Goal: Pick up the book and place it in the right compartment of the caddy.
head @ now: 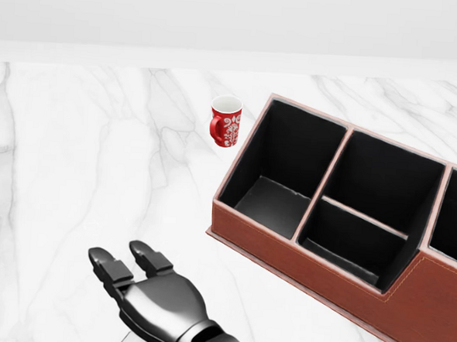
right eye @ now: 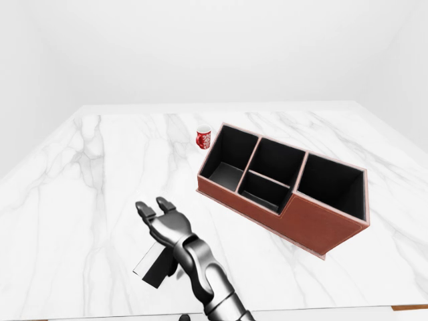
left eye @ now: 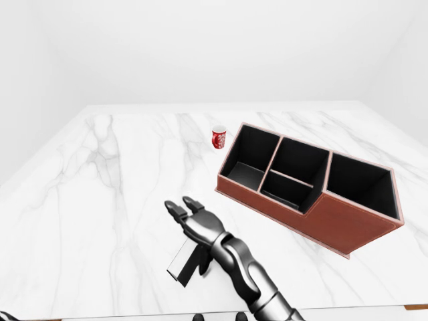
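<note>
A: What fills the marble tabletop point(left eye: 100, 194)?

B: The brown caddy point(left eye: 348, 221) at the right of the left-eye view, right compartment empty; a red mug point(left eye: 219, 138) beside its upper-left corner.

A: And the book point(left eye: 184, 262)?

B: Lower centre, flat, under the right hand point(left eye: 194, 217), whose fingers are spread, gripping nothing.

A: So?

B: It looks like the grasp step; the fingers must close on the book.

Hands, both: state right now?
Right hand: open, fingers spread, above the book, holding nothing.
Left hand: only a dark sliver in view, at the bottom-left corner of the left-eye view.

bright, even, sharp, faint shadows
</note>
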`<state>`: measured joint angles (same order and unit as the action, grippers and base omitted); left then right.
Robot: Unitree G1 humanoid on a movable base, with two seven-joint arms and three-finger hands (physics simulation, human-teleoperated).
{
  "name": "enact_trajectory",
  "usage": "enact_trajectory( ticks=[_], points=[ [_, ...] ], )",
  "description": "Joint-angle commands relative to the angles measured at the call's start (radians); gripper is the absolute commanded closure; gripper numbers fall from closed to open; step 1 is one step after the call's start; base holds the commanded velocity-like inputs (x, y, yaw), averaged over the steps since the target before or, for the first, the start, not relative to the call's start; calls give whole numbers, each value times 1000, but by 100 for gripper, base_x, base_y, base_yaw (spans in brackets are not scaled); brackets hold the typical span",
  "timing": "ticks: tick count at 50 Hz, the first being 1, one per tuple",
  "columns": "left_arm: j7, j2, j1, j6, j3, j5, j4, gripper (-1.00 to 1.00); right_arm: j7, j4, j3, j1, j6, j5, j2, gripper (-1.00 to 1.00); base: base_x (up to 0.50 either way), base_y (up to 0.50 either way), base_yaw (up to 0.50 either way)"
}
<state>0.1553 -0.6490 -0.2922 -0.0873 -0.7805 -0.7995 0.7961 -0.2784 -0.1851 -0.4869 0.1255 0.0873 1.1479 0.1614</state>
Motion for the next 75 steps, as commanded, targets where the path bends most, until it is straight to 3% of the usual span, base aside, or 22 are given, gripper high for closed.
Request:
enact_trajectory(
  ticks=[1, 57, 58, 59, 75],
  points=[
    [9, -8, -2, 0, -6, -15, -2, -100, 0, 13, -19, -17, 0, 7, -2, -100, 0, 0, 0],
    [38, -26, 6, 0, -12, -57, -5, -100, 57, -51, -49, -42, 0, 60, -9, -100, 0, 0, 0],
    [38, -27, 6, 0, -12, -57, -5, -100, 58, -52, -49, -43, 0, 62, -9, 30, 0, 0, 0],
    [38, -26, 7, 0, -12, -57, -5, -100, 59, -51, -53, -49, 0, 65, -11, 100, 0, 0, 0],
    [41, -27, 6, 0, -7, -58, -6, -100, 66, -48, -60, -60, 0, 71, -15, 100, 0, 0, 0]
  ],
)
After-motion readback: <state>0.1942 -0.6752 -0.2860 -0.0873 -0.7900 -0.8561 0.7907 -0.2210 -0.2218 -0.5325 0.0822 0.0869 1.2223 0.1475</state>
